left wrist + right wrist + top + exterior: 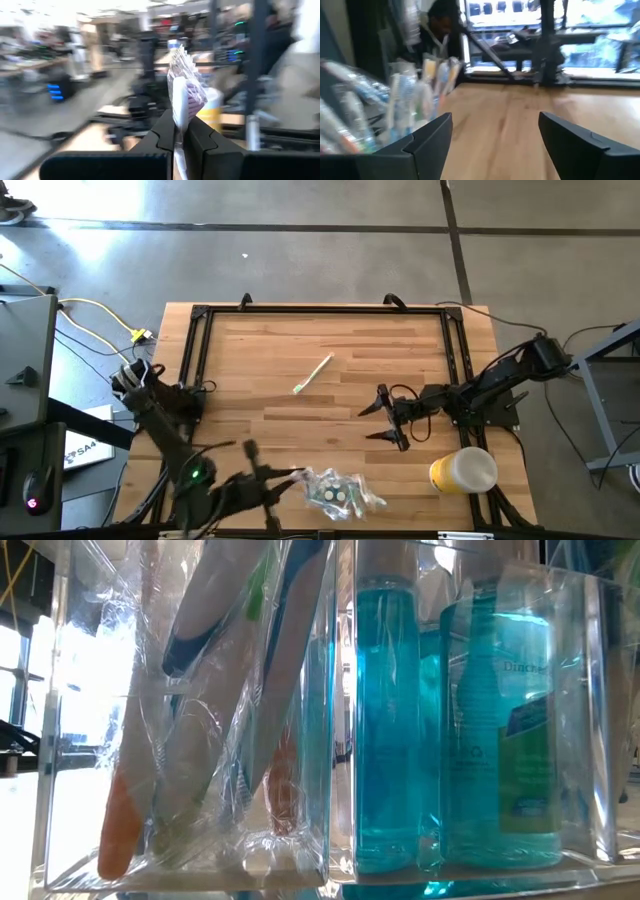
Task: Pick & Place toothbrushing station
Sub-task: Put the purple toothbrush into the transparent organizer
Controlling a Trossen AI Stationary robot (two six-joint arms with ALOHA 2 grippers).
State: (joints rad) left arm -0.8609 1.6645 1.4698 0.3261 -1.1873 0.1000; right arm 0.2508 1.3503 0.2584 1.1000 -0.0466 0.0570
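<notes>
— Wooden table [300,350]: what is placed so far?
— A wrapped packet [182,95] is held clamped in the left gripper [181,134]; a toothbrush [313,374] lies mid-table, unplaced.
— And the right gripper [383,420]?
— Spread wide, nothing held.

My left gripper [300,473] sits clamped shut at the near edge, arm reaching rightward. My right gripper [383,420] hangs mid-table on the right, fingers spread wide, arm stretched leftward.

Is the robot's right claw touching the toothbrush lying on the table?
Apart. In the high view, the right gripper hangs open, and bare wood shows between it and the toothbrush.
</notes>
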